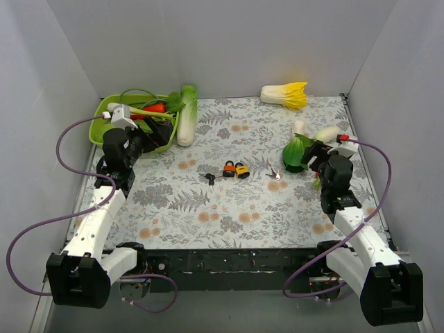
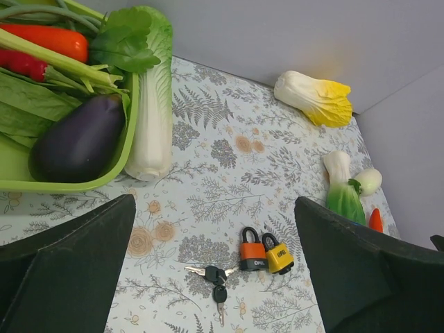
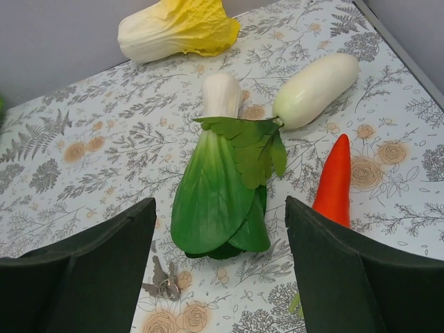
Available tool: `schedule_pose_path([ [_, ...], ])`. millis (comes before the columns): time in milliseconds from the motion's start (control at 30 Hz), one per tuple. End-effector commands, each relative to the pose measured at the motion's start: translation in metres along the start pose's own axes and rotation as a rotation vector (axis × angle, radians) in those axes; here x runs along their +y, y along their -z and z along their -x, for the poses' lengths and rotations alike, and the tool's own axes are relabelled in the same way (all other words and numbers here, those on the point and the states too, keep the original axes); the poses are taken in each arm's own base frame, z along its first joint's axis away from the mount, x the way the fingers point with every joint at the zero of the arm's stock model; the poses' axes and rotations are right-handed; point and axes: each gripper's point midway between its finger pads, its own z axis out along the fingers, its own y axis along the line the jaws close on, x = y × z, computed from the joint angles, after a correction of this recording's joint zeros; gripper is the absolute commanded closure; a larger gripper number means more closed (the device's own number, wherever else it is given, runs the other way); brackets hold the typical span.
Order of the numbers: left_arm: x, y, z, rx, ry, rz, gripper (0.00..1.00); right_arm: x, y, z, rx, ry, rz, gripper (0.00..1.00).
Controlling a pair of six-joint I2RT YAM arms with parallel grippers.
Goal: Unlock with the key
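An orange padlock point(image 1: 228, 168) and a yellow padlock point(image 1: 242, 170) lie side by side mid-table; they also show in the left wrist view as the orange padlock point(image 2: 252, 251) and the yellow padlock point(image 2: 278, 254). A bunch of black-headed keys point(image 1: 209, 177) lies left of them, seen in the left wrist view point(image 2: 217, 279). A bunch of plain silver keys point(image 1: 274, 174) lies to the right, seen in the right wrist view point(image 3: 164, 281). My left gripper point(image 2: 215, 277) is open and empty by the green tray. My right gripper point(image 3: 220, 277) is open and empty near the silver keys.
A green tray point(image 1: 105, 109) of vegetables with an eggplant point(image 2: 80, 137) sits back left, a long white cabbage point(image 1: 187, 115) beside it. A yellow cabbage point(image 1: 286, 94) lies at the back. A bok choy point(image 3: 222, 177), a white vegetable point(image 3: 316, 89) and an orange carrot point(image 3: 334, 182) lie by the right arm.
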Motion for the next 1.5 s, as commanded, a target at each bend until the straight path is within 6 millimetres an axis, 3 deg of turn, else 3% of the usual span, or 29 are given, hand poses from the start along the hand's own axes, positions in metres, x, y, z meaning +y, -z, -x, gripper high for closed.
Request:
schedule_pose_path([
  [0,-0.010,0.004,0.010,-0.014,-0.008,-0.032,0.02,0.012,-0.002,0.031,-0.064,-0.004,0.029,0.18],
  [300,0.002,-0.010,0.016,0.018,-0.028,0.049,0.02,0.034,0.002,0.041,-0.069,0.091,0.105,0.17],
  [433,-0.012,-0.012,0.034,-0.001,-0.034,0.013,0.02,0.053,0.004,0.045,-0.067,0.147,0.140,0.19],
  [533,-0.017,-0.016,0.041,-0.004,-0.027,0.006,0.02,0.077,0.008,0.038,-0.038,0.213,0.173,0.21],
  [600,-0.022,-0.016,0.045,-0.002,-0.036,-0.014,0.02,0.108,0.012,0.036,-0.012,0.265,0.244,0.23],
  [633,-0.020,-0.017,0.043,0.003,-0.054,-0.011,0.02,0.122,0.017,0.025,0.039,0.289,0.292,0.23],
  [700,-0.008,-0.018,0.035,-0.002,-0.062,0.026,0.02,0.148,0.018,0.026,0.084,0.277,0.355,0.26],
  [767,0.008,-0.017,0.021,0.014,-0.056,0.079,0.02,0.176,0.027,0.007,0.174,0.270,0.439,0.27],
  [800,0.013,-0.017,0.019,0.015,-0.060,0.102,0.02,0.191,0.032,0.010,0.180,0.257,0.474,0.29],
  [933,0.020,-0.016,0.013,0.020,-0.062,0.127,0.02,0.248,0.063,-0.036,0.325,0.237,0.640,0.30],
  [967,0.020,-0.015,0.014,0.016,-0.066,0.127,0.02,0.255,0.063,-0.055,0.380,0.229,0.654,0.30],
  [1100,0.026,-0.012,0.016,-0.001,-0.096,0.158,0.02,0.292,0.083,-0.088,0.515,0.095,0.808,0.31],
  [1233,0.028,-0.010,0.017,-0.009,-0.102,0.176,0.02,0.295,0.072,-0.108,0.566,0.113,0.760,0.31],
  [1367,0.028,-0.011,0.014,-0.003,-0.097,0.170,0.02,0.278,0.058,-0.145,0.646,0.184,0.658,0.31],
  [1467,0.028,-0.012,0.013,-0.001,-0.097,0.172,0.02,0.268,0.052,-0.157,0.655,0.200,0.615,0.31],
])
